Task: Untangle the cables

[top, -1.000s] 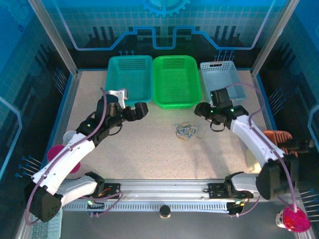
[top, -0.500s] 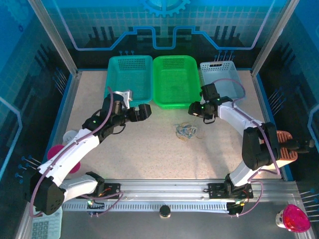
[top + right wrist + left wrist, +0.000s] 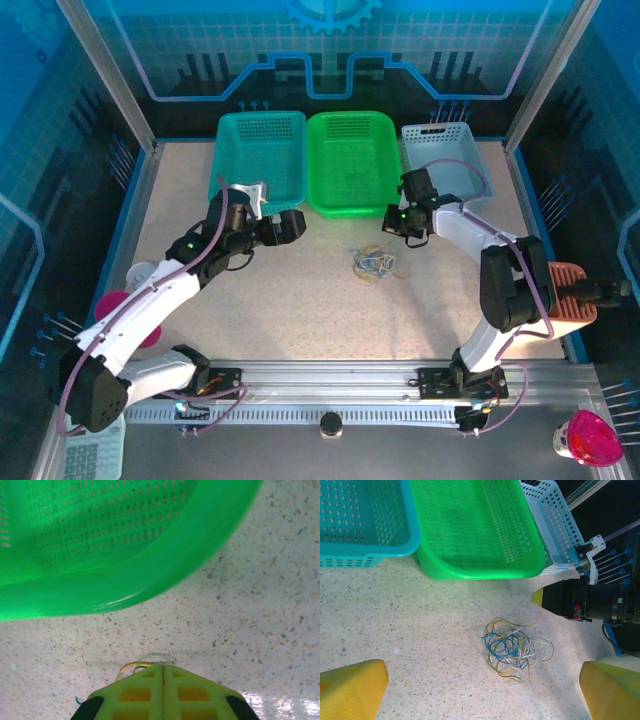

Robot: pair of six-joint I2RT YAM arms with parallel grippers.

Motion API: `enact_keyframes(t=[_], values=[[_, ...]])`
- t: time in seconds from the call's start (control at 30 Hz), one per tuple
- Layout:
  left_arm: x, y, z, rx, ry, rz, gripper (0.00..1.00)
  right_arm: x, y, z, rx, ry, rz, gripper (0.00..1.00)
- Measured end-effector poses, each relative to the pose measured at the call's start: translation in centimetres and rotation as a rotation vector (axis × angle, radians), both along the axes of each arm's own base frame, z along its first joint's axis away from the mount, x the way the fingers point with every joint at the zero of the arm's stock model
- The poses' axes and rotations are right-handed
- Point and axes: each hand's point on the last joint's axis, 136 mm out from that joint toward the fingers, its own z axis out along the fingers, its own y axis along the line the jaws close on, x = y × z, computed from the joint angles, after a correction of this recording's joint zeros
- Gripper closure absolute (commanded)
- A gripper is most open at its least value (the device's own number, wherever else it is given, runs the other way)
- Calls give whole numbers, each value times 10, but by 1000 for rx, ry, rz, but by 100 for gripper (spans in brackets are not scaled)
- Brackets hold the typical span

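Left gripper [image 3: 296, 224] hangs with its jaws spread wide. Its two yellow padded fingers [image 3: 351, 687] sit at the lower corners of the wrist view, with bare speckled beige tabletop [image 3: 300, 310] between them and nothing held. Just ahead of that gap lies the small clump of thin blue, white and yellowish cables [image 3: 516, 649]. It sits loose on the tabletop, tangled, with no finger touching it.

Beyond the clump, the right gripper [image 3: 163, 680] is pressed closed, its yellow pads meeting at a seam. A yellowish strand curls on the table just past its tips, and I see nothing pinched between them.

Over the last second the right arm has lowered its gripper and edged it slightly inward towards the centre of the table. The left arm has crept a little further forward. The clump has not shifted. I take this as both arms closing in from either side, with the untangling itself not yet begun.

In the top view the left arm stretches long and diagonal from its base. The right arm stands doubled up, its forearm reaching back towards the green perforated plastic basket [image 3: 355, 208]. That basket sits at the far edge of the table, between a teal basket [image 3: 224, 160] and a pale blue one [image 3: 484, 170].
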Motion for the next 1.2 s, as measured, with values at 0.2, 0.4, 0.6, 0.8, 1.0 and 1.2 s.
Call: enact_keyframes(t=[0.2, 0.4, 0.6, 0.8, 1.0, 1.2], values=[[-3, 0, 6, -10, -22, -3, 1, -6, 10, 17, 10, -41, 39, 100], [-6, -4, -9, -17, -13, -31, 1, -26, 47, 86, 59, -187, 144, 100], [-14, -23, -18, -23, -60, -122, 1, -36, 74, 147, 121, -312, 210, 100], [-25, -53, -7, -25, -167, -246, 1, -46, 91, 178, 169, -350, 247, 100], [-21, -79, -18, 4, -203, -319, 1, -57, 109, 213, 229, -398, 283, 100], [-11, -96, -15, 3, -238, -344, 1, -69, 113, 257, 297, -474, 286, 100]])
